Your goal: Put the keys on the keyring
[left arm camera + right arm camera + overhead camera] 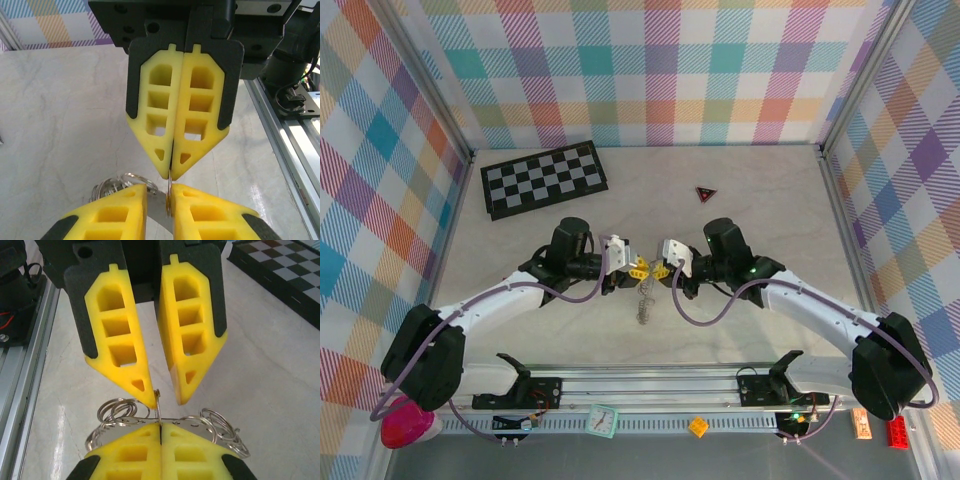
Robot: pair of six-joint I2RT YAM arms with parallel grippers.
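The keyring (642,303) is a silvery metal cluster with several small wire loops, hanging between the two grippers at the table's centre. My right gripper (160,425) is shut on a thin loop of it (158,409), seen edge-on. Its band and other loops (210,426) spread below the fingers. My left gripper (159,192) faces it tip to tip with its fingers apart, and the loop's edge (169,197) rests against one finger (210,210). In the top view the left gripper (636,268) and right gripper (662,270) almost touch. The keys are out of view.
A black-and-white checkerboard (544,178) lies at the back left, and a small dark triangle with a red mark (706,193) at the back centre. The arms' metal rail (640,385) runs along the near edge, with a teal clock (603,420) and a yellow brick (698,426) in front of it.
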